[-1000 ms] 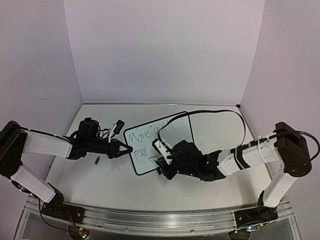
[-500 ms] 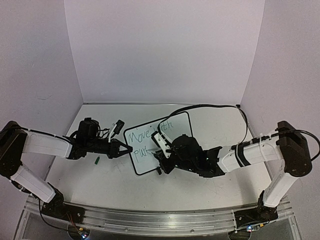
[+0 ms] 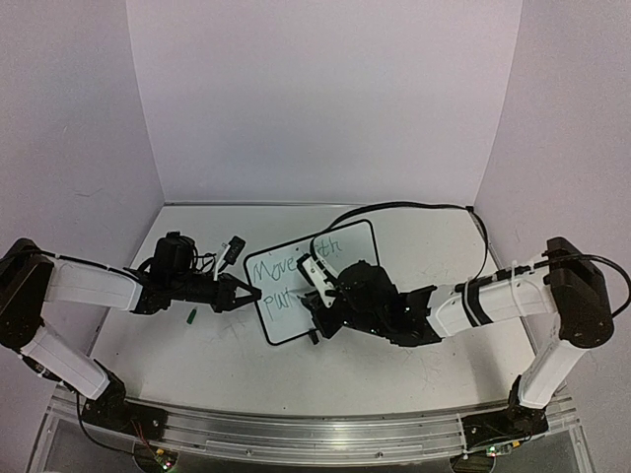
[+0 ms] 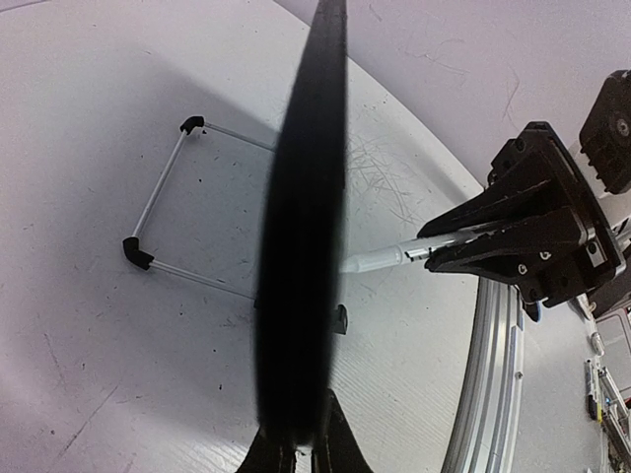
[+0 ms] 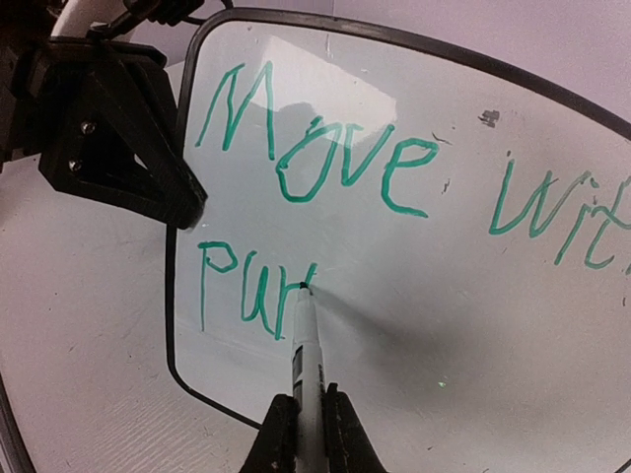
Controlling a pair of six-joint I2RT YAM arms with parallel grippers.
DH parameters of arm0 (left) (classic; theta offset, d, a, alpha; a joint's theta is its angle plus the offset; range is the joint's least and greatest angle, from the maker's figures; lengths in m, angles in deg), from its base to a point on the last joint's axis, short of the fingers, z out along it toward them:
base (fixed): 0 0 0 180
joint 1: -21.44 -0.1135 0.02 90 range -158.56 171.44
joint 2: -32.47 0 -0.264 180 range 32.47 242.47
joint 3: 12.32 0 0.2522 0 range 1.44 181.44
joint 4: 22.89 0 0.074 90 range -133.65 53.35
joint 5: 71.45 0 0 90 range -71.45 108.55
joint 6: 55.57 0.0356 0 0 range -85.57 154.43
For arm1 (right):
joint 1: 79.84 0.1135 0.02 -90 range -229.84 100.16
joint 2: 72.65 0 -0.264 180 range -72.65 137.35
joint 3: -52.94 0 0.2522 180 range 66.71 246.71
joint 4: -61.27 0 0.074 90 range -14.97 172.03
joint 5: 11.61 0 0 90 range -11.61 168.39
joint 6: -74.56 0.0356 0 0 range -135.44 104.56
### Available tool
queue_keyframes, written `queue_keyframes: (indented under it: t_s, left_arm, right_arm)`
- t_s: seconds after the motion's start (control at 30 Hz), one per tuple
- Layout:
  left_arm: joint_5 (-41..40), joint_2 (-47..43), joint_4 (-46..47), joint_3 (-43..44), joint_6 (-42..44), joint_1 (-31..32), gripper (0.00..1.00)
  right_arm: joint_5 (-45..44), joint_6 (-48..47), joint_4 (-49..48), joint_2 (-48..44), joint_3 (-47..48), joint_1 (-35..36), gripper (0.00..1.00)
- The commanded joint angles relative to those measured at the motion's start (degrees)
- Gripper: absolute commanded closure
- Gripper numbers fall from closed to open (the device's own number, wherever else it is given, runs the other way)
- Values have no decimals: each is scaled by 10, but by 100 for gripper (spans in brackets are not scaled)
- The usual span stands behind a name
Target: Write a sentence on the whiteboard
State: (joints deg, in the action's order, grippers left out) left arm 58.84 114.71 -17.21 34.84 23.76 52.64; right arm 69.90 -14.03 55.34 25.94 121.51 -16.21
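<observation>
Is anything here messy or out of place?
Slightly. The whiteboard sits crooked on the table, whose top is scratched near it. A small green cap, probably from the pen, lies loose left of the board.

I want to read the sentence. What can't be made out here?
Right wrist view: whiteboard writing runs off the right edge after "Wit".
Top view: the right arm covers the start of "With".
Left wrist view: a dark blurred band hides the middle.
Top view: a green bit, too small to name.
</observation>
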Motion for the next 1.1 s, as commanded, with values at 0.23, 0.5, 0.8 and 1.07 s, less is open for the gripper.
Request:
queue_keyframes:
  t_s: [0.23,0.5,0.8,1.07]
  left_arm:
    - [-28,-10,-18,12,29,0,100]
    - [-28,-10,-18,11,29,0,100]
    - [-29,-9,-18,13,29,0,100]
    - [-28,-8,-18,13,29,0,100]
  right_arm:
    - [-64,20,-6,-2,8,-6,100]
    - [-69,29,3,-13,-10,-6,100]
    - [-38,34,4,-16,-25,-6,100]
    - [-16,32,-3,3,-10,0,100]
